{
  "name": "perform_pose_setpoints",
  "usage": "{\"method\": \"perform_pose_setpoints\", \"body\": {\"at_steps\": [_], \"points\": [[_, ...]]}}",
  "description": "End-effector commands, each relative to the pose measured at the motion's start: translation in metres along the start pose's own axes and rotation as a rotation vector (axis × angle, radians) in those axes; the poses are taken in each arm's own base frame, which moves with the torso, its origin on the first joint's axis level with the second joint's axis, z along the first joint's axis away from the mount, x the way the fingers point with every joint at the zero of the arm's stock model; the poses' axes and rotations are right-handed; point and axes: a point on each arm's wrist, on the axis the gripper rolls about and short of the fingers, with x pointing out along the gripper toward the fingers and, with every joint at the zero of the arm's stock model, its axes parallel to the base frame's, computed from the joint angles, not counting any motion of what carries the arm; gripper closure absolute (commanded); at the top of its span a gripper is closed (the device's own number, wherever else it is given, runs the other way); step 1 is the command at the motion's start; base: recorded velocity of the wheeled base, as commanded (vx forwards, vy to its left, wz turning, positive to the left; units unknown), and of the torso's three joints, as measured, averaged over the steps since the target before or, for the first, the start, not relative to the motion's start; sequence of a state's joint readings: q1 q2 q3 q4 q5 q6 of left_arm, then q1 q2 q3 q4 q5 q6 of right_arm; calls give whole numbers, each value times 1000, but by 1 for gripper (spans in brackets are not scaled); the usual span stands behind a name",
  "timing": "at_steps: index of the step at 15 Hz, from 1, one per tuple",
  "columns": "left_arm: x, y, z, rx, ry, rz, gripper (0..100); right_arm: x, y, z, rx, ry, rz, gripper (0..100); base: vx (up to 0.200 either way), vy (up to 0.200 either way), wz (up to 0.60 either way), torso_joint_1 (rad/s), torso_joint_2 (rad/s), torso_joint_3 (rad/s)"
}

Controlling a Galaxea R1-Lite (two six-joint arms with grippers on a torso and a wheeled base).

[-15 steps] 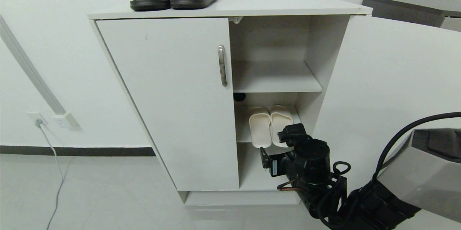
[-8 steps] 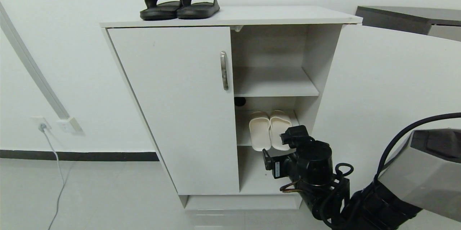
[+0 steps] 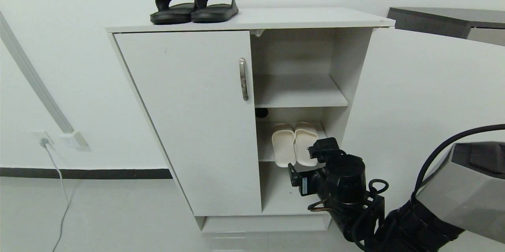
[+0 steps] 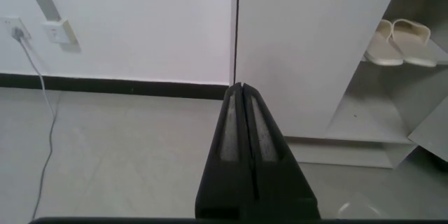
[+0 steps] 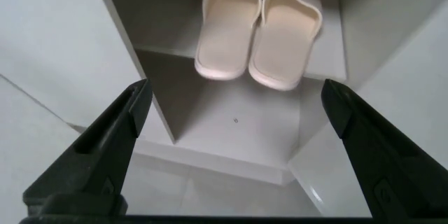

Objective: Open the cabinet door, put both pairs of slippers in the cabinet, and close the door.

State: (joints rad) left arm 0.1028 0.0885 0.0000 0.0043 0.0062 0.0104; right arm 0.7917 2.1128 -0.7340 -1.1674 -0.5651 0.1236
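**Sitting at half done: cream pair shelved, black pair up top**

Cabinet [image 3: 315, 14] state: right door [image 3: 426, 94] is swung wide, left door [image 3: 185, 118] is shut. So access is through the cabinet's right half alone.

Cream slippers [image 3: 295, 143] lie side by side on the cabinet's middle shelf [image 3: 264, 138], toes to the back. Heels are at the shelf's front edge, maybe overhanging a touch. My read: the door could brush them on closing.

Black slippers [image 3: 194, 4] sit paired on the cabinet top, above the shut door and near its front edge. They are easy to reach from the front.

Right gripper [image 5: 236, 91] is low in front of the cabinet's open half, facing the cream pair. Its fingers are spread wide, nothing between them, apart from the slippers.

Left gripper [image 4: 239, 91] is low in front of the cabinet's left side, fingers pressed together, empty. Looks parked clear of the opening.

Likely next is the black pair, with the cabinet's upper shelf [image 3: 296, 90] the obvious slot. That calls for a high reach and carrying two loose slippers as one.
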Motion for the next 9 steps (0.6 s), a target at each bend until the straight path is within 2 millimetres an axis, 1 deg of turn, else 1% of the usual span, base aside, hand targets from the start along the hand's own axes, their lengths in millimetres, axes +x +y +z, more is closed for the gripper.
{"method": "perform_pose_setpoints", "body": {"at_steps": [1,6,9], "points": [[0,0,0,-1,1,2,100,0,0,-2,-3,5,-2,0,0,200,0,7,2,7],[0,0,0,-4,1,2,100,-4,0,-3,-1,-3,7,0,0,200,0,7,1,1],[0,0,0,-4,1,2,100,-9,3,-4,1,-11,21,0,0,200,0,1,2,2]]}}
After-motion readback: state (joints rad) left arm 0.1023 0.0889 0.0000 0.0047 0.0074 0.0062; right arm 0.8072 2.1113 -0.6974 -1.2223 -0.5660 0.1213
